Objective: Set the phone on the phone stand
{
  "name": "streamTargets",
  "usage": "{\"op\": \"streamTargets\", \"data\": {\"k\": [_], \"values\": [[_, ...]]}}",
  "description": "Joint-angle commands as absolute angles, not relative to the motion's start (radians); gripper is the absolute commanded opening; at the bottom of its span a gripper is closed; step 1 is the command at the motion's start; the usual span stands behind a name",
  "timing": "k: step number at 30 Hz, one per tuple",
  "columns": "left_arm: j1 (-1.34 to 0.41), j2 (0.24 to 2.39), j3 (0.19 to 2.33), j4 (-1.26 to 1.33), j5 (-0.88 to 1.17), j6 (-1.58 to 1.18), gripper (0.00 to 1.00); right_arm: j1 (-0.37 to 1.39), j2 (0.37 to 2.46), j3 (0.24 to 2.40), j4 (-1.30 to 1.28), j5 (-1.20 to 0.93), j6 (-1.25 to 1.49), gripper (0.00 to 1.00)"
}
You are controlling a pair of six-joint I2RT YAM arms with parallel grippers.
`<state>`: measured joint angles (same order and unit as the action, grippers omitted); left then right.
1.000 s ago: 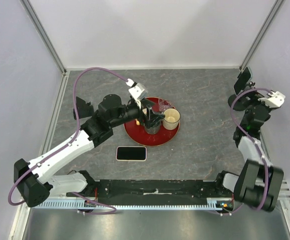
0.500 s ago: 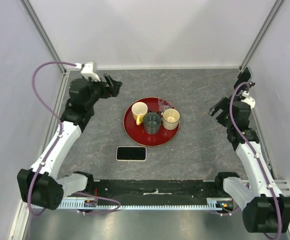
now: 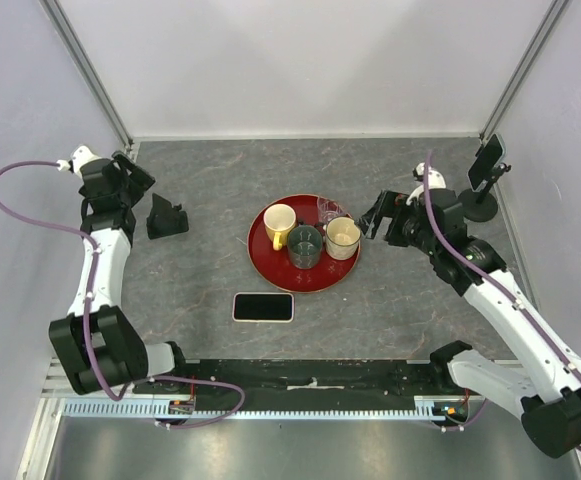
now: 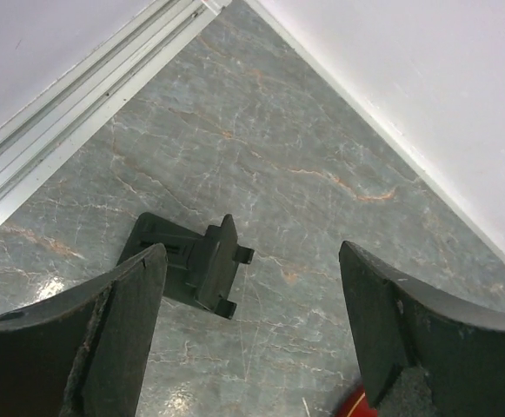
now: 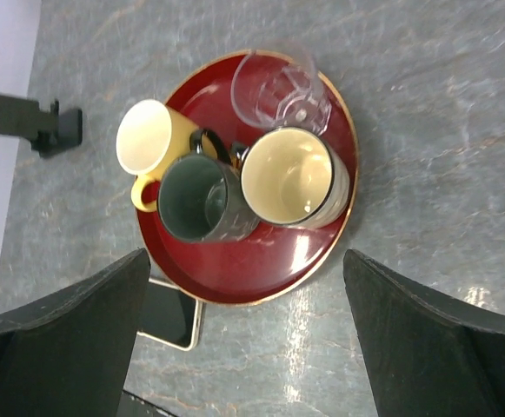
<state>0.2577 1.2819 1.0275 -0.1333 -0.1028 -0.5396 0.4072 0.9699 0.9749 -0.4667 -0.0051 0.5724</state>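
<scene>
The phone (image 3: 263, 306), black screen with a pale rim, lies flat on the table in front of the red tray; one corner of it shows in the right wrist view (image 5: 169, 313). A small black phone stand (image 3: 166, 217) sits at the left, empty; it also shows in the left wrist view (image 4: 191, 261) and the right wrist view (image 5: 35, 122). My left gripper (image 3: 130, 172) is open and empty, up and left of the stand (image 4: 250, 254). My right gripper (image 3: 375, 222) is open and empty, just right of the tray (image 5: 245, 261).
The red tray (image 3: 270, 275) in the middle holds a yellow mug (image 3: 278, 222), a dark green mug (image 3: 304, 245), a cream mug (image 3: 343, 237) and a clear glass (image 3: 330, 210). A black round-based holder (image 3: 485, 170) stands at the back right by the wall.
My left arm swung from the tray to the far left corner. My right arm swung from the right wall to the tray. The phone and stand stayed put.
</scene>
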Motion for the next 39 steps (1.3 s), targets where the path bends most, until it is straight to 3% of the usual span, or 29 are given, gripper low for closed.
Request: {"op": "streamTargets", "data": {"k": [1, 5, 10, 13, 14, 15, 24, 27, 30, 31, 36, 39], "values": [[0.256, 1.371, 1.071, -0.097, -0.109, -0.453, 0.85, 0.436, 0.991, 0.942, -0.358, -0.055, 0.578, 0.98], [0.262, 1.5, 1.117, -0.1, -0.005, -0.374, 0.73, 0.439, 0.989, 0.943, -0.333, -0.1, 0.569, 0.98], [0.262, 1.561, 1.121, -0.089, -0.005, -0.341, 0.7, 0.437, 0.953, 0.917, -0.348, -0.101, 0.517, 0.98], [0.262, 1.589, 1.123, -0.08, 0.032, -0.333, 0.54, 0.439, 0.94, 0.904, -0.348, -0.11, 0.509, 0.98], [0.261, 1.598, 1.127, -0.083, 0.052, -0.325, 0.45, 0.437, 0.939, 0.904, -0.347, -0.117, 0.511, 0.98], [0.256, 1.601, 1.134, -0.086, 0.057, -0.321, 0.43, 0.439, 0.934, 0.902, -0.348, -0.118, 0.509, 0.98], [0.238, 1.649, 1.147, -0.109, 0.002, -0.296, 0.44, 0.44, 0.887, 0.899, -0.362, -0.101, 0.528, 0.98], [0.235, 1.651, 1.154, -0.123, 0.008, -0.299, 0.29, 0.437, 0.871, 0.887, -0.37, -0.115, 0.551, 0.98], [0.229, 1.62, 1.151, -0.129, 0.003, -0.293, 0.05, 0.439, 0.871, 0.888, -0.394, -0.121, 0.569, 0.98], [0.229, 1.608, 1.15, -0.129, 0.003, -0.293, 0.02, 0.439, 0.868, 0.888, -0.402, -0.121, 0.571, 0.98], [0.221, 1.504, 1.123, -0.108, 0.021, -0.302, 0.02, 0.439, 0.842, 0.864, -0.416, -0.104, 0.583, 0.98], [0.219, 1.381, 1.065, -0.004, 0.145, -0.31, 0.02, 0.442, 0.883, 0.862, -0.433, -0.135, 0.537, 0.98]]}}
